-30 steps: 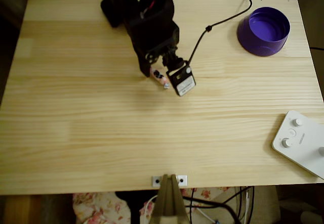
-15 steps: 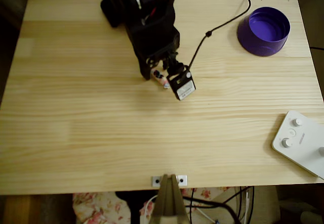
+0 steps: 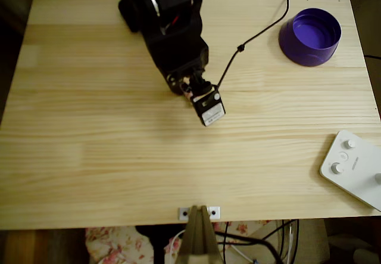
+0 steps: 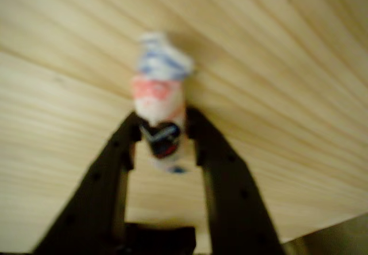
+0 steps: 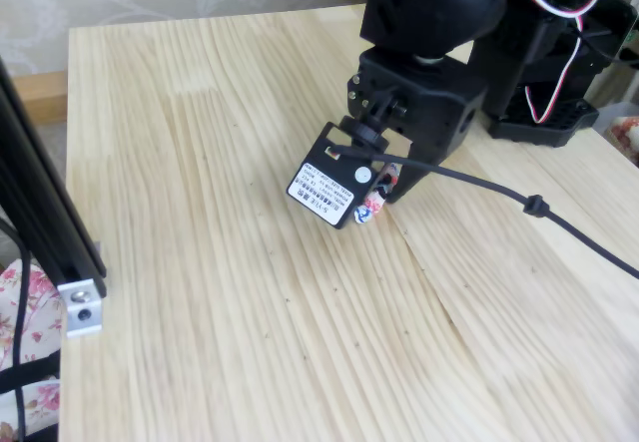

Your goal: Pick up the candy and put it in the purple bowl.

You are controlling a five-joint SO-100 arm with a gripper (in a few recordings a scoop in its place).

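Black arm [image 3: 172, 31] mid-table, purple bowl [image 3: 310, 36] far right.

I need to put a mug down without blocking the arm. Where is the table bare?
In the overhead view, the left third of the table and the front strip up to the white box are bare. Crowded: around the gripper holding the candy, and the cable's run toward the purple bowl.
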